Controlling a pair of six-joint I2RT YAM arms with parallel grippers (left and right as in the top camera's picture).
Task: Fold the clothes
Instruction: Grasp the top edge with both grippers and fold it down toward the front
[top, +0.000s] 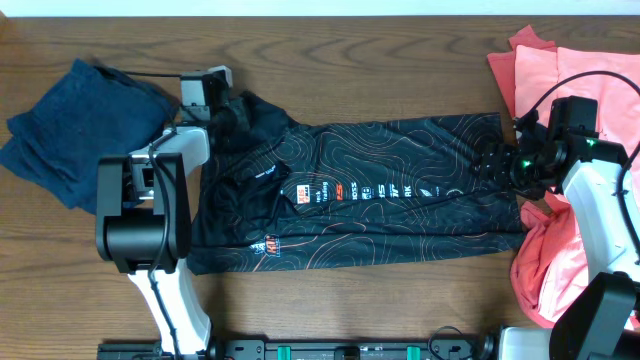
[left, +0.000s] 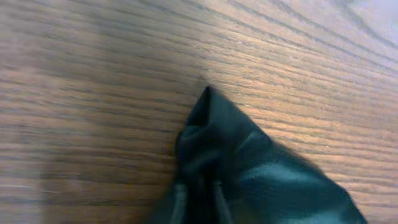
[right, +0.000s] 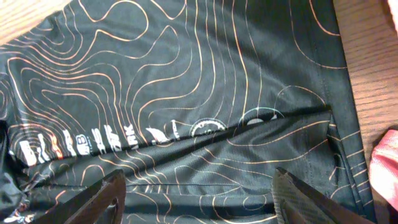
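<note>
With left pincer (top: 230, 105) clamped on thin black orange-lined jersey (top: 400, 215) far left, right pincer (right: 199, 179) apart above hem; readied fold; needed right closing.

Two robot arms share one look: rounded white shells over bulky black joint housings. The left arm (top: 140, 215) shows a large black cylindrical joint and a grey camera block (top: 200, 88) at its wrist. The right arm (top: 590, 185) carries a looping black cable (top: 578, 73) and a small green light (top: 524, 160) (lit, near the wrist). The right gripper (right: 199, 173) has dark, tapered, matte fingers (right: 101, 200).
</note>
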